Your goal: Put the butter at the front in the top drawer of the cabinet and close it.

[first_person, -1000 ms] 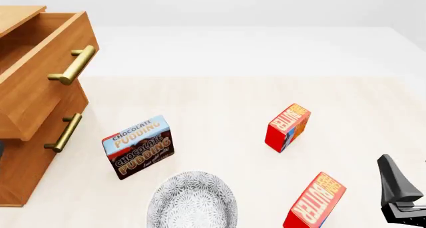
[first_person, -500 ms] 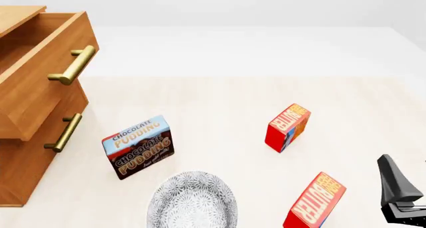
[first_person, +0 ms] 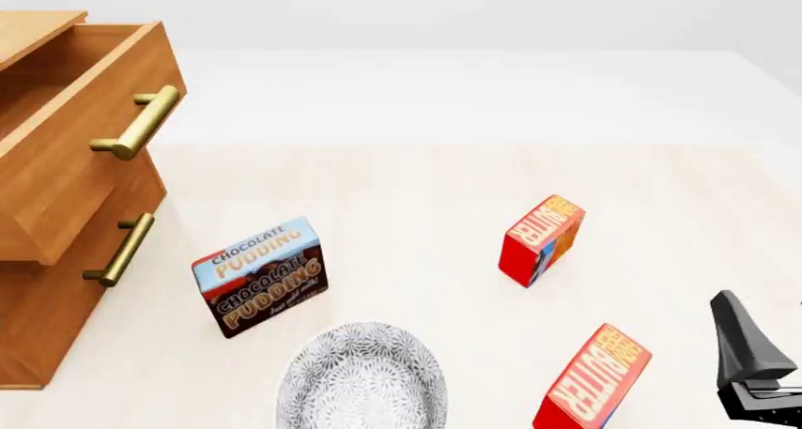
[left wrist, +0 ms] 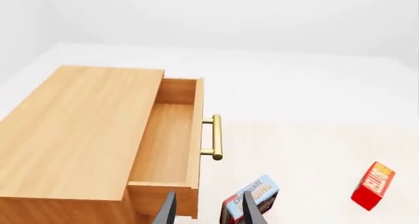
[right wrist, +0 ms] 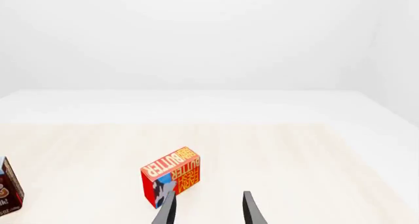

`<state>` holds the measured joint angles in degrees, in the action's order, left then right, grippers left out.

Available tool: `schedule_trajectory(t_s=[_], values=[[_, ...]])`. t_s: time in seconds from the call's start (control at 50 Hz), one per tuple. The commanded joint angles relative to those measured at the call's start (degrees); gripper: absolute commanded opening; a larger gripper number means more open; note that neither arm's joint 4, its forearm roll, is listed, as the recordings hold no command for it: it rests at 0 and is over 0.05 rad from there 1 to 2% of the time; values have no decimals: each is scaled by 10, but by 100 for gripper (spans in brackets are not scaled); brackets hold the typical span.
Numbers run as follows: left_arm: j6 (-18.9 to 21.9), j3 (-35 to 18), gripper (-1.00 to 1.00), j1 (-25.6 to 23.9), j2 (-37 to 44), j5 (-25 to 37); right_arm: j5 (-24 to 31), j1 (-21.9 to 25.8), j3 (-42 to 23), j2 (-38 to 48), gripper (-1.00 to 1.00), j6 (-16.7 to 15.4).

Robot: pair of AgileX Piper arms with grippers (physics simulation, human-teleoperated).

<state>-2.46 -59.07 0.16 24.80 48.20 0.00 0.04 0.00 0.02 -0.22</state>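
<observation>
The butter (first_person: 592, 377) stands at the front right, a red carton with an orange lettered face. Its twin carton (first_person: 542, 239) stands farther back and shows in the right wrist view (right wrist: 171, 176) and the left wrist view (left wrist: 373, 185). The cabinet (first_person: 38, 326) is at the left, and its top drawer (first_person: 75, 166) is pulled open and empty (left wrist: 167, 140). My right gripper (first_person: 760, 328) is open and empty to the right of the butter, also seen in its wrist view (right wrist: 208, 211). My left gripper (left wrist: 208, 214) is open and empty, high above the drawer's front.
A brown-and-blue Chocolate Pudding box (first_person: 259, 274) stands in front of the cabinet. A patterned grey plate (first_person: 363, 377) lies at the front middle. A lower drawer handle (first_person: 122, 251) sticks out under the open drawer.
A dark sliver of the left arm at the left edge of the front view has gone out of frame. Nothing else has moved.
</observation>
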Motion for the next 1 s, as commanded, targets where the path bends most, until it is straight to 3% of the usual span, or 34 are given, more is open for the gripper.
schedule_trajectory(t_s=[0.02, 0.44, 0.68, 0.82, 1.0], values=[[-1, -72, 100, -6, 70, 30, 0, 0, 0, 0, 100, 1], [3, -119, 100, -1, 159, 58, 0, 0, 0, 0, 100, 1], [-24, -151, 100, -12, 197, 85, 0, 0, 0, 0, 100, 1], [-19, -167, 100, -9, 222, 99, 0, 0, 0, 0, 100, 1], [-38, -164, 100, -36, 257, 103, 0, 0, 0, 0, 100, 1]])
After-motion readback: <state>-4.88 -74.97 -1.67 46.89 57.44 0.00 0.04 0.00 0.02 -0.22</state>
